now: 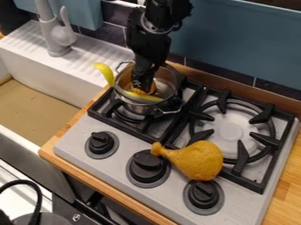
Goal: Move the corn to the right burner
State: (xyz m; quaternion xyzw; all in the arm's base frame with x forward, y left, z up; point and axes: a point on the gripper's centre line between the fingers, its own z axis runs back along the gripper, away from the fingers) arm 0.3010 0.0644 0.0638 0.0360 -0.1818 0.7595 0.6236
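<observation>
Item: corn [154,88], one, orange-yellow; inside the metal pot [138,106], upper left of centre in the frame, on the left burner. Identification fair only, the piece being largely covered by the gripper [143,86] and the pot's interior being crowded.

Position relative to gripper: directly at and below the tip, the visible part emerging on the tip's right and lower side. Single arm, entering from the top edge; no second arm to compare. Gripper pointing down into the pot, tip below the rim.

Long axis of corn: not determinable; the exposed portion is too short to give a bearing, nor can it be told which end points where.

State of gripper: cannot be told, whether released, clenched or grasping the corn.

Adjacent piece: curved yellow item [104,73], across the pot's left rim, one end outside at upper left.

Destination: right burner [230,131], right of centre in the frame, to the lower right of the pot. Accordingly, the move calls for a straight lift above the rim, then a traverse to the lower right. Likely risk: the yellow item snagging or tipping out.

Also listed: toy drumstick [197,161], below centre, by the knobs, narrow end toward upper left.
</observation>
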